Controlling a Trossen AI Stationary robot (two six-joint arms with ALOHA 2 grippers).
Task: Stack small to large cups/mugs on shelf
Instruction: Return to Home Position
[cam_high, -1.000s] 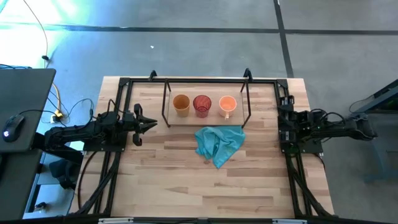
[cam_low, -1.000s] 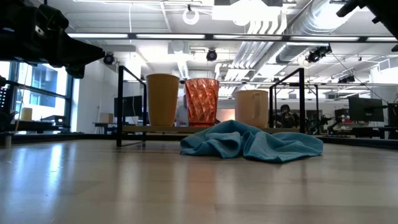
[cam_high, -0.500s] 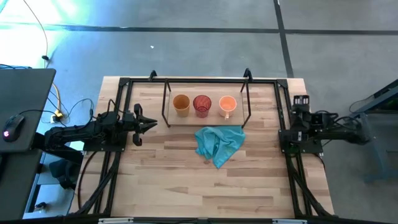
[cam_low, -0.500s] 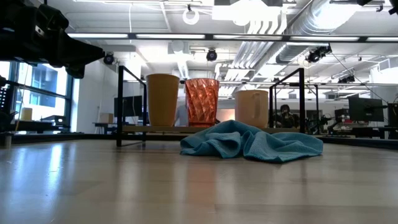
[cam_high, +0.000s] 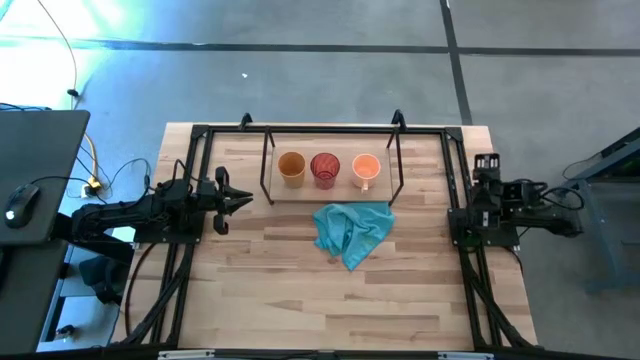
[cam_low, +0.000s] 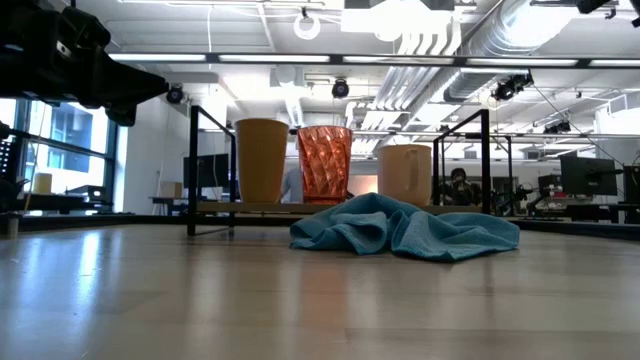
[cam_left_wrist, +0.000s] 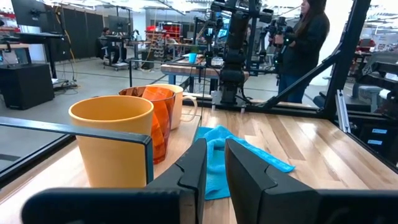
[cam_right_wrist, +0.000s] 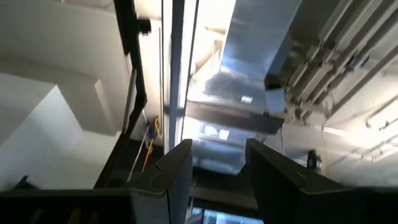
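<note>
Across the high view, three cups are standing in a row on the shelf (cam_high: 310, 192) at the far middle of the desk (cam_high: 280, 290): the amber-brown cup (cam_high: 291, 167) left, the red ribbed cup (cam_high: 324, 169) centre, the light orange mug (cam_high: 366, 168) right. A teal cloth (cam_high: 352, 232) is lying just near of them. The left end effector (cam_high: 245, 200) is hovering just beside the shelf's left frame; the right end effector (cam_high: 486, 163) is sitting folded at the desk's right edge.

Low view: all three cups are standing upright, and the cloth is hiding part of the board's front.

Left wrist view: the fingers are nearly clenched on nothing, and the frame bar and amber-brown cup are looming close ahead. I judge that a sideways swing while retreating risks clipping the frame and jolting the cups.

Right wrist view: the released fingers are pointing at the ceiling, so this arm is posing little risk.
</note>
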